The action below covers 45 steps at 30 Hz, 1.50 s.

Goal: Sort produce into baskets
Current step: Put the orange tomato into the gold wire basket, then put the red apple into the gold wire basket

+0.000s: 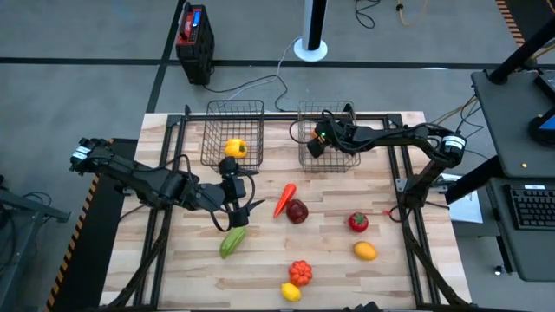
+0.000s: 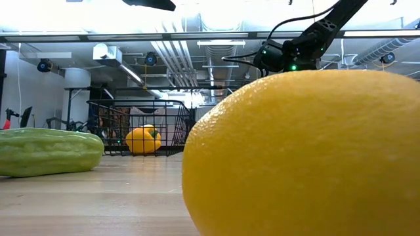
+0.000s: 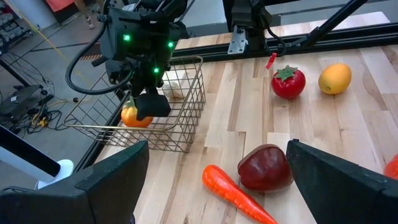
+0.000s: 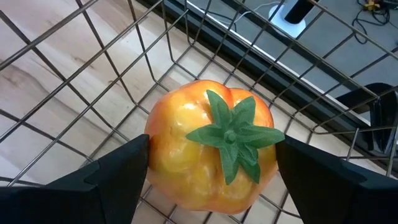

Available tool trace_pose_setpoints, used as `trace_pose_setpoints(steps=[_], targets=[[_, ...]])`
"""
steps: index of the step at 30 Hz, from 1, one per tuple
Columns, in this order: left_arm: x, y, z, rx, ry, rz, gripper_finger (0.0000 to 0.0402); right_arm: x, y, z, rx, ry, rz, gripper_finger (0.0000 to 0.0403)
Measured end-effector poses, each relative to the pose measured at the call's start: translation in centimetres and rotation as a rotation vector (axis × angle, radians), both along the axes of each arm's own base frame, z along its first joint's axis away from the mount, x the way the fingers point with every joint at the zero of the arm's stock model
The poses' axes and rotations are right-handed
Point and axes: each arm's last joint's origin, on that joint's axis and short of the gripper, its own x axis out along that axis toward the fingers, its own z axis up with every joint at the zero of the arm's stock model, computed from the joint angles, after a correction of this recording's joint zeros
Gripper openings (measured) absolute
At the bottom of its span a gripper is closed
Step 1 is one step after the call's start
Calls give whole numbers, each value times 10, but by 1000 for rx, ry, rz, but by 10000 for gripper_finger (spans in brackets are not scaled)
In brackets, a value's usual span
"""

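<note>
Seen from above, a wooden surface (image 1: 260,260) fills the centre of the frame, with two wire baskets side by side at its top edge. The left basket (image 1: 232,132) holds a yellow pepper (image 1: 235,148). The right gripper (image 1: 316,143) hangs inside the right basket (image 1: 328,139), fingers spread wide on either side of an orange tomato (image 4: 211,154) with a green stem, which it holds above the mesh. The left gripper (image 1: 236,217), also wide but holding nothing, hovers left of centre, high above the table, beyond a green cucumber (image 1: 231,242). A carrot (image 1: 284,198) and dark red apple (image 1: 297,211) lie at centre; a red tomato (image 1: 358,222), lemon (image 1: 365,250), red pepper (image 1: 300,272) and another lemon (image 1: 290,292) sit lower right.
</note>
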Motion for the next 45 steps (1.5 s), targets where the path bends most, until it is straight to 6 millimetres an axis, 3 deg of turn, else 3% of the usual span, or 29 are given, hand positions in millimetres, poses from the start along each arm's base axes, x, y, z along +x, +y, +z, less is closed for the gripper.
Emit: trace_pose_setpoints(steps=[14, 22, 29, 34, 38, 45], targets=[[0, 0, 0, 0, 0, 0, 361, 0, 0, 0, 7, -16, -17, 325], [0, 0, 0, 0, 0, 0, 361, 0, 0, 0, 12, -27, -28, 378], [0, 0, 0, 0, 0, 0, 361, 0, 0, 4, -4, -9, 1, 386], [0, 0, 0, 0, 0, 0, 361, 1, 0, 34, -36, -70, 3, 386], [0, 0, 0, -5, -1, 1, 361, -6, 9, 72, -21, -111, 39, 386], [0, -2, -2, -46, 16, -66, 361, -29, 57, 127, 102, -335, 307, 386]])
